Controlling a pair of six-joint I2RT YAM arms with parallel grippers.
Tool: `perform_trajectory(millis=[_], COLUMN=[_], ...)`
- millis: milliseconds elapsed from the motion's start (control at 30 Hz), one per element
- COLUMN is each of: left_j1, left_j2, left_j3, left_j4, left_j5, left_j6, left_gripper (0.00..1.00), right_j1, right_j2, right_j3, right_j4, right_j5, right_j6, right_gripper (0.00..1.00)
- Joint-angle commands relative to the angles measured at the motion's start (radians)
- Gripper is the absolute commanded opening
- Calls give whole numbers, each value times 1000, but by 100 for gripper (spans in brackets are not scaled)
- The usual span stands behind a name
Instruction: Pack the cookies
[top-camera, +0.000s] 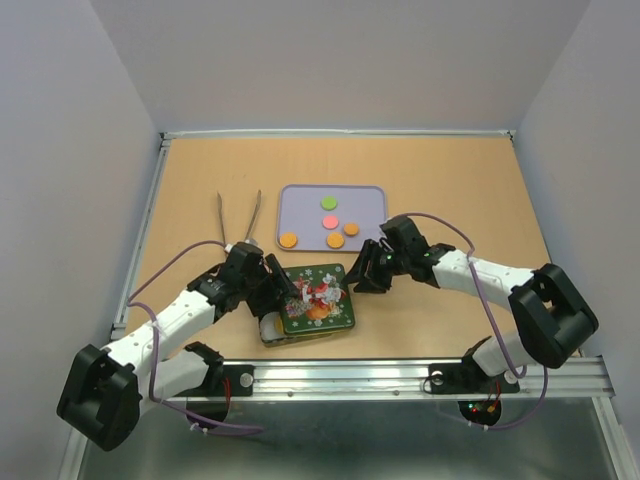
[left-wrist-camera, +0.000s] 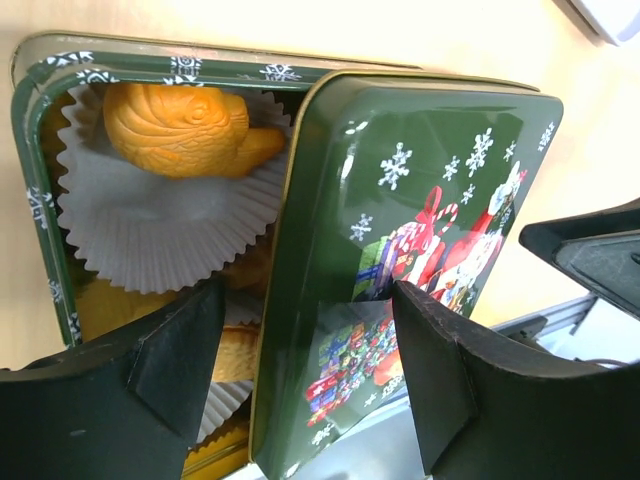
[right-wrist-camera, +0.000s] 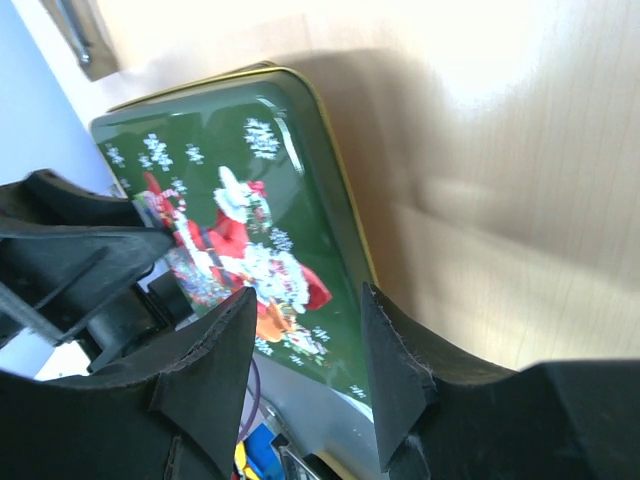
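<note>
Five cookies (top-camera: 329, 221) lie flat, faces up, on the lavender tray (top-camera: 372, 194) at mid-table, behind the tin (left-wrist-camera: 150, 62): one green at the back, a pink one just in front of it, two orange close by at front right, a third orange apart at the front-left corner. All are round discs, so no long axis and no heading to tell. The tray's long side runs left-right. No cookie touches a gripper; both arms are at the tin, nearer the bases. The tin's green Christmas lid (top-camera: 318, 297) sits shifted off to the right, with its long side approx left-right and a bit skewed, leaving the tin's left end uncovered. In that gap is a white paper cup (left-wrist-camera: 150, 215) with an orange fish-shaped pastry (left-wrist-camera: 185, 130) in it. L gripper (left-wrist-camera: 308, 300) comes in from the left, jaws wide apart: one finger is over the uncovered part of the tin by the lid's edge, the other over the lid's printed top. Nothing is pinched between them; can't tell if either pad touches. R gripper (right-wrist-camera: 308, 300) comes in from the right above the lid's far-right part, jaws about half apart, nothing between them but lid surface below; contact w/ lid can't be told. Tongs (top-camera: 240, 215) lie on the table (top-camera: 450, 180) left of the tray.
</note>
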Motion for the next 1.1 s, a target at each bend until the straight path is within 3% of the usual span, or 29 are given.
perform_trajectory(millis=[0, 400, 767, 900, 1067], left_j1=[0, 0, 2, 2, 2], left_j2=[-24, -35, -110, -127, -110], left_j3=[68, 76, 361, 301, 186], left_j4=[-94, -113, -432, -495, -458], left_j5=[-78, -92, -299, -301, -237], left_j6=[40, 55, 60, 32, 3], left_gripper=[78, 78, 78, 78, 76], right_j1=[5, 20, 28, 27, 28], right_j2=[29, 80, 80, 86, 86], right_j3=[7, -28, -27, -22, -22], right_j4=[25, 106, 114, 117, 117], right_j5=[-12, -35, -38, -38, -41], right_j6=[-7, 31, 36, 37, 37], right_gripper=[51, 47, 46, 46, 46])
